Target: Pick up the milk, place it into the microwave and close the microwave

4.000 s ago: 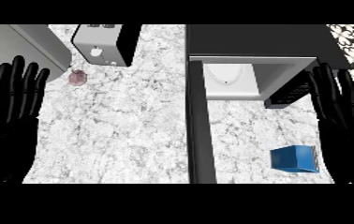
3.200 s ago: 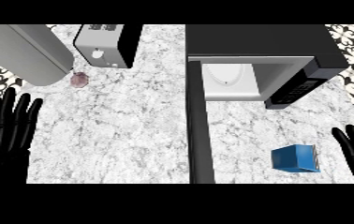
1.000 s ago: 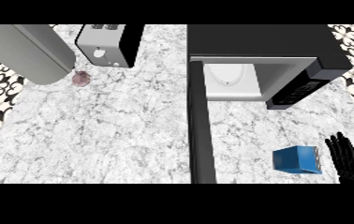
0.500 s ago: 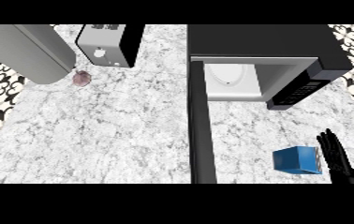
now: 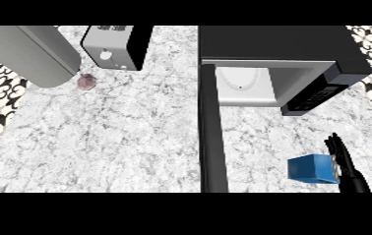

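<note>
**Blue carton not yet grasped**

Blue milk point(image 5: 314, 169) stands on the marble desk point(image 5: 138, 135), near the open microwave point(image 5: 280, 64). The right hand point(image 5: 343, 161), fingers straight, sits just beside it. Grasping, placing and closing all remain.
</note>
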Robot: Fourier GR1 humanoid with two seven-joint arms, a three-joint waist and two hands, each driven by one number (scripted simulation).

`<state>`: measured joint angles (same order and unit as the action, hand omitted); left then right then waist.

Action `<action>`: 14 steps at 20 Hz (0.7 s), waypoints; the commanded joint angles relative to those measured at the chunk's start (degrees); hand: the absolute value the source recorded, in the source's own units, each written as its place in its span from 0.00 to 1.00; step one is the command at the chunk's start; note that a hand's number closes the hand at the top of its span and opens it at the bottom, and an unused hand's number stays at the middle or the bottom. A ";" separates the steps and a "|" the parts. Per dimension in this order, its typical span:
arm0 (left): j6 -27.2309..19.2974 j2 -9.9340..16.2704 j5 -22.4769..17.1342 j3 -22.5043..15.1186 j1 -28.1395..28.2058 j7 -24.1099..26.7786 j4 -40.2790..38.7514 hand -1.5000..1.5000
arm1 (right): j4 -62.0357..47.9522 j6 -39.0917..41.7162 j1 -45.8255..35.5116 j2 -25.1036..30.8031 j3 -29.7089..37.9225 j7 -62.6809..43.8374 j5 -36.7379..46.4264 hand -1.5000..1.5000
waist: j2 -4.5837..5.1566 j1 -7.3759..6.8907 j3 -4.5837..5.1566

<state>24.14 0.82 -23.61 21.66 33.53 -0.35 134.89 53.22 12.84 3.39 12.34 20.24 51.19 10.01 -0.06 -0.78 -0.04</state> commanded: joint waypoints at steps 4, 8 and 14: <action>1.88 -0.76 -2.50 -0.05 1.20 0.43 2.78 0.00 | -12.00 1.78 -6.58 1.38 -1.29 8.82 1.16 1.00 | 0.02 0.00 -0.02; 1.94 -0.71 -3.97 1.13 1.97 0.28 3.29 0.00 | -11.82 -5.28 -7.97 0.96 -2.60 13.45 4.29 1.00 | 0.03 -0.05 -0.05; 0.07 -0.51 -2.73 0.91 2.08 1.43 5.01 0.00 | -4.69 0.11 -4.43 -1.64 -5.28 12.20 1.10 1.00 | -0.07 0.68 0.01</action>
<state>25.91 0.81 -24.64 22.31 36.97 2.71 134.51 46.41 8.96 -2.53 12.35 16.92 57.90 11.68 -0.20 -0.62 0.07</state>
